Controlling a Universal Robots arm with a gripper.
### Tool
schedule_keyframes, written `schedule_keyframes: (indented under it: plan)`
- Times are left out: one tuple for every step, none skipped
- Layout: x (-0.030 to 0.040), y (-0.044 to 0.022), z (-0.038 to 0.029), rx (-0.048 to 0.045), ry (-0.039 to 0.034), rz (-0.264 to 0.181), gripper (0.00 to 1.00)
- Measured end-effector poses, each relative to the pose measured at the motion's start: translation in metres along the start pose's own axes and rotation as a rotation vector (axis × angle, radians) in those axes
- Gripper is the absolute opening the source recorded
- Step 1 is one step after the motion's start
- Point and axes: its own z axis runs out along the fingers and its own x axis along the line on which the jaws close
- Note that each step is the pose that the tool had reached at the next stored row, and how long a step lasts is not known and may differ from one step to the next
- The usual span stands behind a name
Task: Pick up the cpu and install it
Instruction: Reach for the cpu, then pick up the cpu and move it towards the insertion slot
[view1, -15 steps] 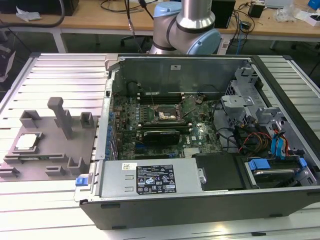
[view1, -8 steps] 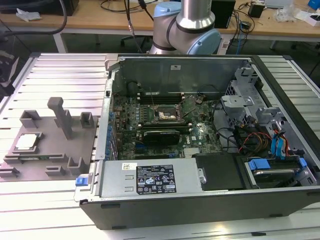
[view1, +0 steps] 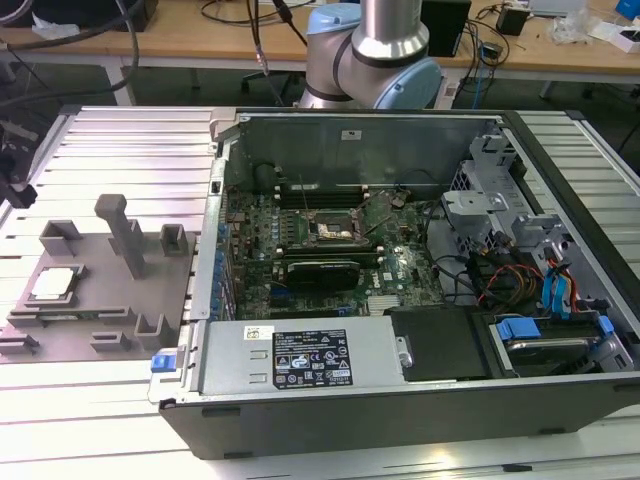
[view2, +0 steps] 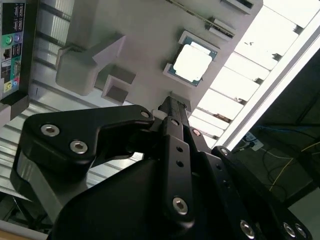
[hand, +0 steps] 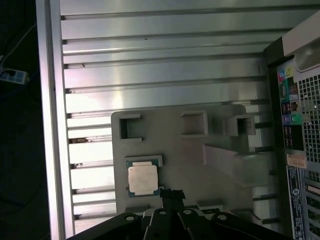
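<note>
One cpu (hand: 143, 179) lies flat on the tray (hand: 190, 150), just beside the tool (hand: 172, 193), which is pressed together, gripping nothing.

Over the cpu (view1: 55, 283): open from above; the hand (hand: 172, 192) hangs above the tray, near it.
Tray (view1: 110, 290): a tall post (view1: 120, 235) and low blocks (view1: 172, 243) stand near the cpu, apart from it.
Case (view1: 450, 410): top open, walls upright all round.
Socket (view1: 331, 228): reachable from above; cables (view1: 478, 275) and drive cage (view1: 480, 195) crowd the exterior view's right.
Tabletop (view1: 90, 420): open slats around the tray.
</note>
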Motion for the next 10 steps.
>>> schedule_keyframes:
  plan:
    - [0.0004,-0.0003,0.0023,0.0001,0.0001,0.000,0.11]
    - [0.0008,-0.0006,0.0042,0.0000,0.0003,0.001,0.11]
    - [0.0012,-0.0009,0.0068,0.0000,0.0004,0.001,0.11]
    - [0.0019,-0.0014,0.0105,0.0002,0.0008,0.001,0.11]
    - [0.0025,-0.0018,0.0136,0.0002,0.0016,0.002,0.11]
    - [0.0027,-0.0018,0.0154,0.0004,0.0025,0.002,0.11]
    - [0.0028,-0.0018,0.0153,0.0005,0.0027,0.002,0.11]
    - [0.0028,-0.0018,0.0154,0.0005,0.0027,0.002,0.11]
    - [0.0028,-0.0018,0.0157,0.0003,0.0025,0.002,0.11]
    - [0.0028,-0.0018,0.0160,0.0003,0.0025,0.002,0.11]
